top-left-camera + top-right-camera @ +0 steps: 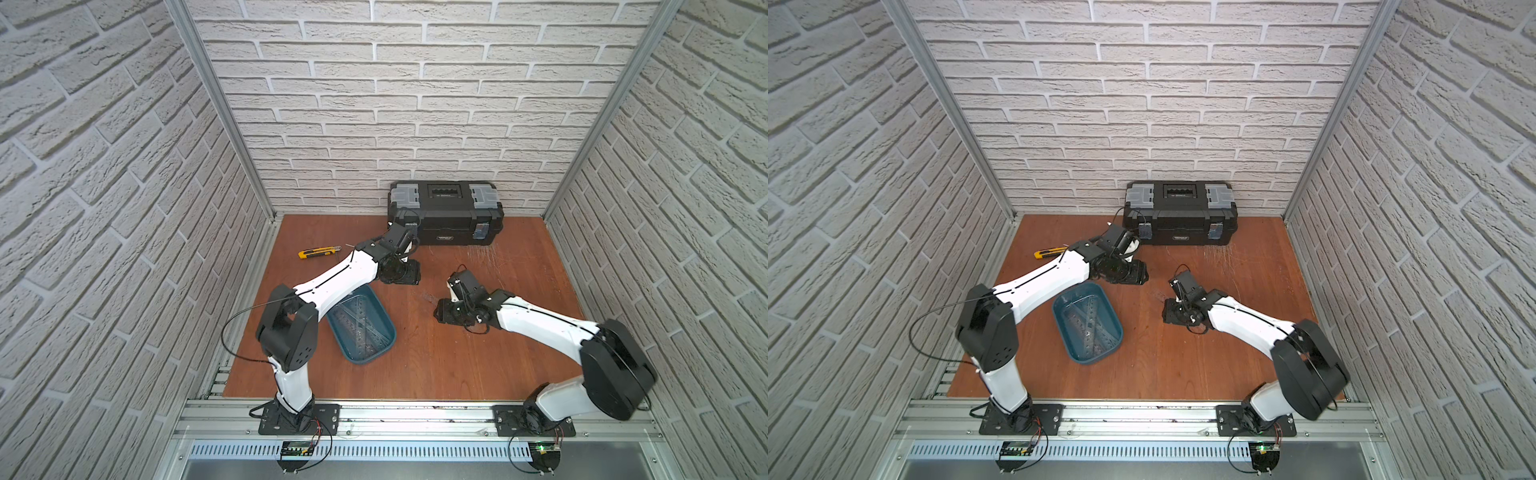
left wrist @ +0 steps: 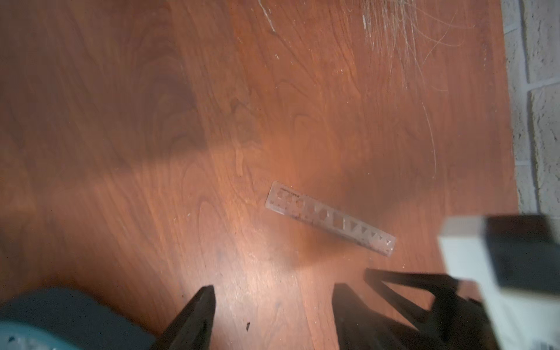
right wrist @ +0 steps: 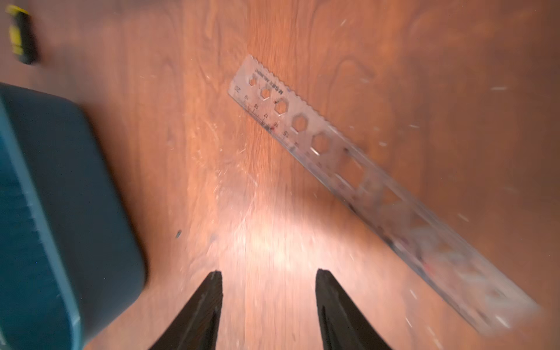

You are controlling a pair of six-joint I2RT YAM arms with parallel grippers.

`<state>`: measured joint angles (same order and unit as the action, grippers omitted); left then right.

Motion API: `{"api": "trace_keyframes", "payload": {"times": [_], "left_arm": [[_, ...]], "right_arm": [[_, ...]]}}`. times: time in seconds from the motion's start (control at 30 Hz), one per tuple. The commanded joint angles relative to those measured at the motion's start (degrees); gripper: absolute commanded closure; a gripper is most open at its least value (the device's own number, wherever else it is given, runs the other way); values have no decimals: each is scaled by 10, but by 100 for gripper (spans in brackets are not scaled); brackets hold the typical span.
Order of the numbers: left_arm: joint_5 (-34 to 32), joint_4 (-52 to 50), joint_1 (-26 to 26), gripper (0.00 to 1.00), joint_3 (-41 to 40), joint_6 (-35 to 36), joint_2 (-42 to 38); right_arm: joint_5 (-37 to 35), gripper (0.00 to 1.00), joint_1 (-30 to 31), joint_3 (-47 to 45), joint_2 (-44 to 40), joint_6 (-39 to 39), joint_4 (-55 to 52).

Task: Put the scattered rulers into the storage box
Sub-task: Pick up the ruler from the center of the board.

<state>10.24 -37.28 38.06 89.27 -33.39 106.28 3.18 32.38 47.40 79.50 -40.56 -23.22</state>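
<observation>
Right pincer [image 3: 269, 272] spread, empty; left pincer [image 2: 274, 291] likewise; ruler [image 3: 348, 169] flat on tabletop [image 3: 181, 151], apart from storage box [image 3: 60, 212]

Blurred ruler [image 3: 378, 197] and edge-cropped storage box [image 3: 60, 197], right wrist view

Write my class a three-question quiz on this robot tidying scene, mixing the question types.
1. True or false: the right end effector grips the clear plastic ruler with hexagonal cut-outs.
2. Where do the crossed rulers already lie? A) a cardboard carton B) the shallow teal-blue plastic tray C) a metal drawer
3. Fill in: the left end effector stands ___.
Key: 1 false, it is open and that ruler lies on the wooden table. 2 B. 3 open.
</observation>
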Motion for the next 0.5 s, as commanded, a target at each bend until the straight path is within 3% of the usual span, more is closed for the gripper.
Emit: {"api": "trace_keyframes", "payload": {"times": [0.0,0.23,0.47], "left_arm": [[63,-1,1,35,46,54,64],[109,17,0,36,114,61,176],[120,38,-1,37,121,59,210]], "right_arm": [[-33,44,-7,-44,-66,-18,-56],[-33,37,-58,-151,-182,-62,-65],[-29,28,-101,-190,-222,-68,-66]]}}
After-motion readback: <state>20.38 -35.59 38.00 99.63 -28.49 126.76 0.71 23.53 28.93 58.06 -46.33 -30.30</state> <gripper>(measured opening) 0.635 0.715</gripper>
